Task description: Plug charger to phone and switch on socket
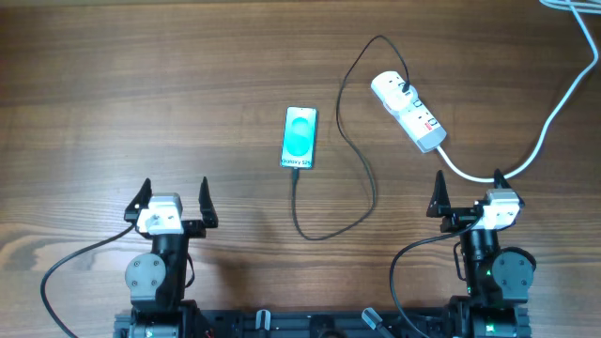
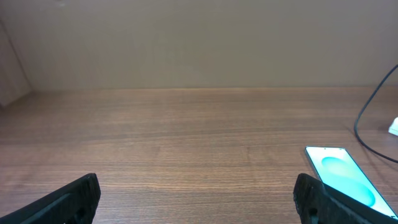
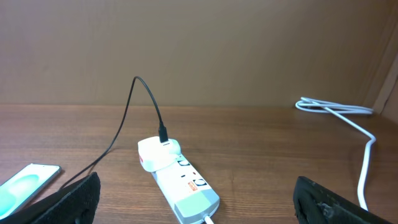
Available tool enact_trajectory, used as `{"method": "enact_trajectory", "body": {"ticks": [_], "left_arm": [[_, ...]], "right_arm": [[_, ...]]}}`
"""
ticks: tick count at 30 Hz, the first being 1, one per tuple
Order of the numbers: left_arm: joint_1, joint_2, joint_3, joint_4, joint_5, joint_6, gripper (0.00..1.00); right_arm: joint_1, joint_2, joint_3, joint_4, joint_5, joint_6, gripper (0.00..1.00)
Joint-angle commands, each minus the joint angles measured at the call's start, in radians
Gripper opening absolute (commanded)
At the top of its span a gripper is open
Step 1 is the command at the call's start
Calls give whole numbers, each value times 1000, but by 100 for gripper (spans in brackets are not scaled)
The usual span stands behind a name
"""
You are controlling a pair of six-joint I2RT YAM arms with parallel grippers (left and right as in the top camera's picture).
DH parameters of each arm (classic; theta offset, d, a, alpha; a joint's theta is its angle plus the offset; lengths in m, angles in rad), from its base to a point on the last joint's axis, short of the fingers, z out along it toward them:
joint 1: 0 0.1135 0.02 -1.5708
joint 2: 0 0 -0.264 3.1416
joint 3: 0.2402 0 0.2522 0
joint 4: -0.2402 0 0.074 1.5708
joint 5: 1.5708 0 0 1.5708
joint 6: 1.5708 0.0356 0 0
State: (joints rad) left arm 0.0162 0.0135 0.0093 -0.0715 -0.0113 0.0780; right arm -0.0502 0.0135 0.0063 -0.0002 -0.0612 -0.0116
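Observation:
The phone [image 1: 300, 137] lies flat at the table's centre with its teal screen up. The thin black charger cable [image 1: 371, 192] runs from the phone's bottom edge, loops toward me, then rises to a white plug [image 1: 392, 87] seated in the white socket strip [image 1: 413, 117] at the right. The cable's tip meets the phone's bottom edge; I cannot tell how it sits there. My left gripper [image 1: 175, 199] is open and empty, near-left of the phone. My right gripper [image 1: 470, 192] is open and empty, just in front of the socket [image 3: 186, 186]. The phone also shows in the left wrist view [image 2: 345, 177].
The socket's thick white cord [image 1: 554, 113] curves from the strip's near end past my right gripper and off the far right corner; it also shows in the right wrist view [image 3: 348, 115]. Bare wooden table [image 1: 113, 84] lies to the left.

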Motion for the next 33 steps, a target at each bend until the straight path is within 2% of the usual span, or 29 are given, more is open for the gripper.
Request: {"method": "enact_trajectory", "body": {"ticks": [1, 33], "left_arm": [[10, -11, -4, 0, -60, -40, 100], [10, -11, -4, -2, -8, -37, 100]], "right_arm": [[5, -9, -1, 1, 12, 12, 100], [5, -9, -1, 1, 12, 12, 100]]}}
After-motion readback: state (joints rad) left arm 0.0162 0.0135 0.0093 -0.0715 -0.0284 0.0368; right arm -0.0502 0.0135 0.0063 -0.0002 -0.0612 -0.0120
